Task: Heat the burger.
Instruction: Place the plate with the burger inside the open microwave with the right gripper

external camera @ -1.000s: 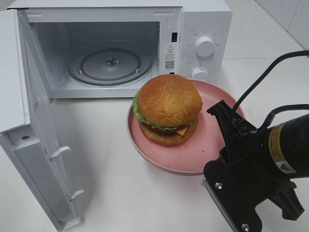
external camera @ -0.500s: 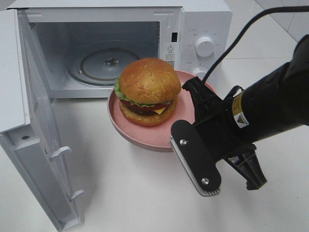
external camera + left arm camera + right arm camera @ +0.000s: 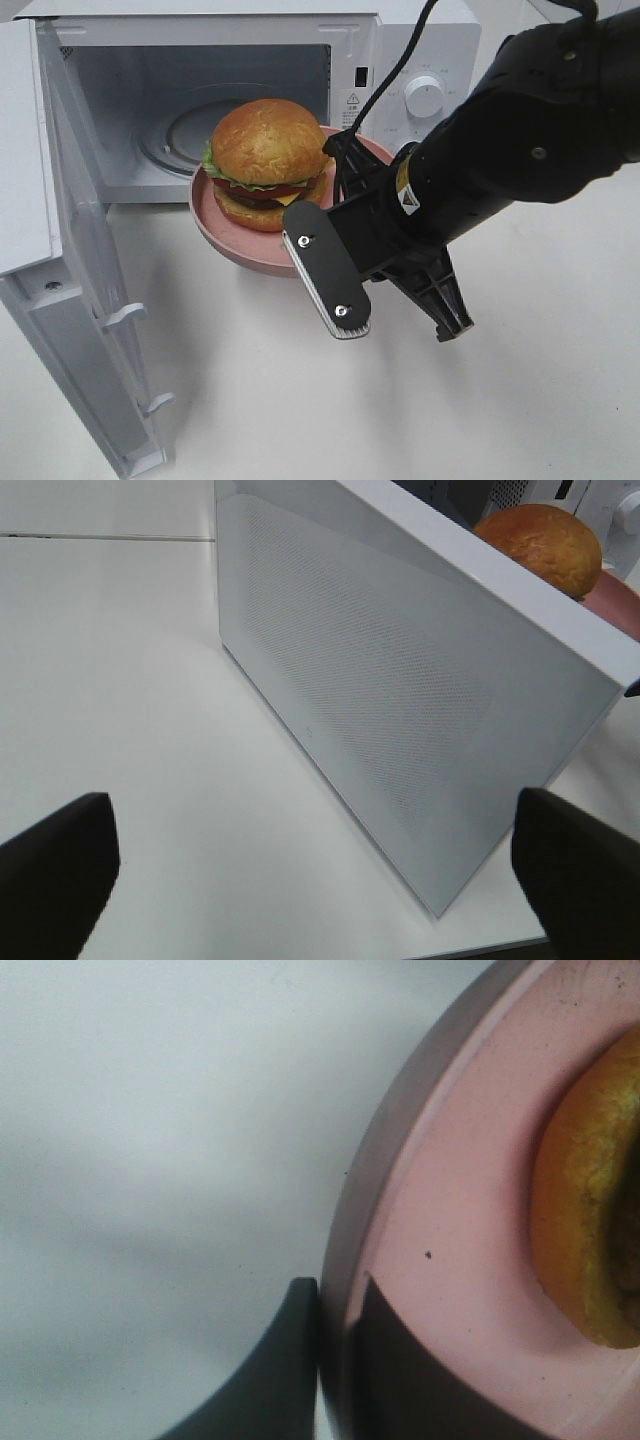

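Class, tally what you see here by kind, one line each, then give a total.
White microwave oven with open door: 1
Round pink plate: 1
Burger with golden-brown bun: 1
Black robot grippers: 2, left gripper and right gripper
Total: 5

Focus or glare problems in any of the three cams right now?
Exterior high: sharp, evenly lit, no harsh glare on the microwave. Left wrist: microwave door crisp, burger slightly soft, fingers of the left tool dark blurs. Right wrist: too close, pink plate rim and right tool out of focus.
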